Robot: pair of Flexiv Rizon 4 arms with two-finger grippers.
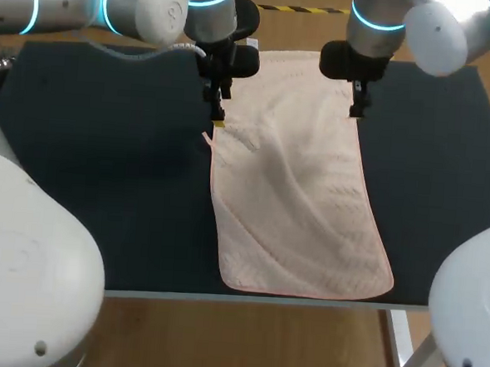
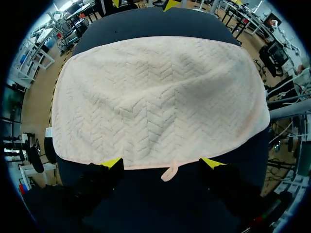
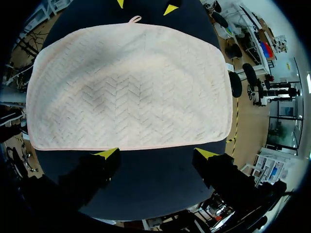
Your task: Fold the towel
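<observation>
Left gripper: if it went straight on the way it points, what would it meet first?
Probably the near edge of the towel, by its loop, though depth is hard to judge.

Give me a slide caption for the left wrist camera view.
Left pincer open at the edge of the spread pink towel, its hanging loop between the yellow tips, on the dark table.

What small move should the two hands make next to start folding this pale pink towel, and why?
The left hand is open over the edge of the pale pink woven towel by its small loop; the right hand is open at the opposite edge. Neither grips cloth. So probably lower both onto those edges and close.
</observation>
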